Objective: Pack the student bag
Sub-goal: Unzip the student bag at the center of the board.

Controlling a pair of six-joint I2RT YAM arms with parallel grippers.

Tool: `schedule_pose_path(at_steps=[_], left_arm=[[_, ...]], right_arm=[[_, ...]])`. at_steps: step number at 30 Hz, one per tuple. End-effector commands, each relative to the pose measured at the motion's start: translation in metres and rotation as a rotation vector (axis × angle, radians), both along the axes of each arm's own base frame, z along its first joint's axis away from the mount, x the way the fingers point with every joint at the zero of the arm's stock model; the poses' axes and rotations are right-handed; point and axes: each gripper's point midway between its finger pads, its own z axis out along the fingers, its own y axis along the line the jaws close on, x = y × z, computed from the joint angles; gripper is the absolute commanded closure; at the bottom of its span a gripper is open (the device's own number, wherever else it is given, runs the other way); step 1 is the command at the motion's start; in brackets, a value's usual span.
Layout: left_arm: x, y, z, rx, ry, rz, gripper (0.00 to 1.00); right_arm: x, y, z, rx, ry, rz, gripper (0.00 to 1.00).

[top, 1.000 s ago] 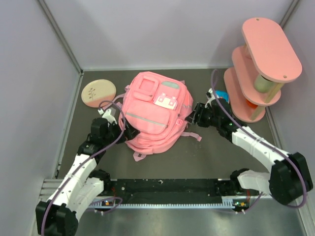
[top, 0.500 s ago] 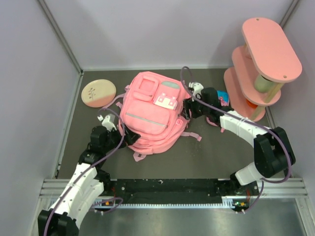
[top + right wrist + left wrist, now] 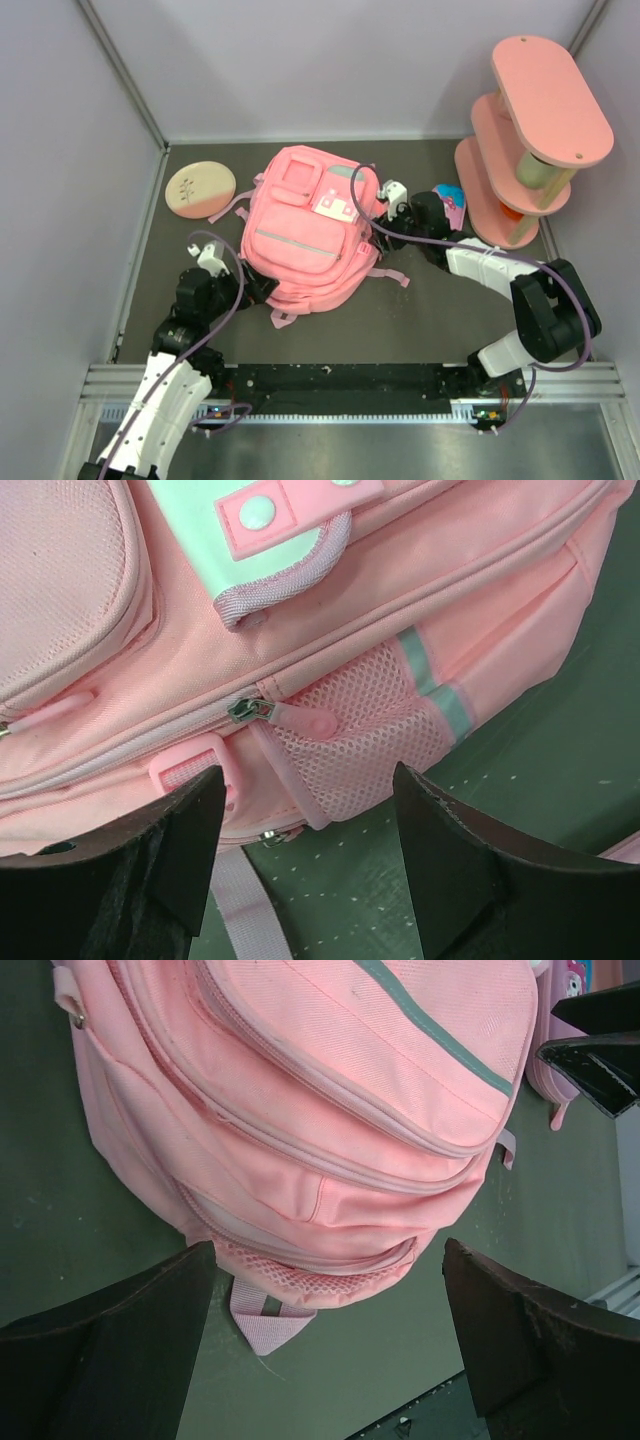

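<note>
Two arms poised, one easy miss

The student bag (image 3: pixel 305 235) lies flat in the middle of the tabletop (image 3: pixel 440 310). Right fingers (image 3: pixel 110 880), spread wide and empty, hover over the zipper pull (image 3: pixel 247 710) beside the mesh pocket (image 3: pixel 360 730); closing off-centre could snag mesh instead. Left fingers (image 3: pixel 100 1360), likewise spread, hang near the bag's bottom end, the left arm (image 3: pixel 180 340) stretched low from the near-left.
</note>
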Motion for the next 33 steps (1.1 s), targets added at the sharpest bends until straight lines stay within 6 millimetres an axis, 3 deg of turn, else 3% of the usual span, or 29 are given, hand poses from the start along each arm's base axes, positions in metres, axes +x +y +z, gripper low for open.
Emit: schedule_pose_path(at_steps=[1,5,10,12,13,15,16,18,26,33], left_arm=[[0.007,0.009,0.019,-0.005,-0.064,0.071,0.01],[0.007,0.01,0.017,-0.01,-0.063,0.079,0.01],[0.005,0.005,0.012,-0.018,-0.047,0.052,0.01],[0.005,0.004,0.01,-0.019,-0.043,0.046,0.01],[0.004,0.004,0.01,-0.021,-0.043,0.042,0.01],[0.004,0.002,0.009,-0.025,-0.037,0.033,0.01],[0.004,0.002,0.009,-0.025,-0.037,0.033,0.01],[0.003,0.002,0.008,-0.027,-0.035,0.03,0.01],[0.006,0.0,0.009,-0.036,-0.041,0.029,0.01],[0.008,-0.007,0.006,-0.07,-0.023,0.006,0.01]], right_arm=[[0.021,0.001,0.033,-0.061,-0.208,0.067,0.33],[0.024,0.002,0.023,-0.134,-0.227,0.142,0.35],[0.019,0.023,0.029,-0.083,-0.249,0.302,0.37],[0.013,0.03,0.017,-0.077,-0.207,0.367,0.39],[0.021,0.032,0.023,-0.08,-0.219,0.377,0.4],[0.022,0.03,0.008,-0.113,-0.161,0.398,0.46],[0.03,0.031,0.016,-0.11,-0.178,0.402,0.48],[0.032,0.031,0.013,-0.101,-0.161,0.411,0.53],[0.02,0.027,0.005,-0.103,-0.068,0.489,0.57],[0.029,0.033,0.0,-0.102,0.0,0.5,0.59]])
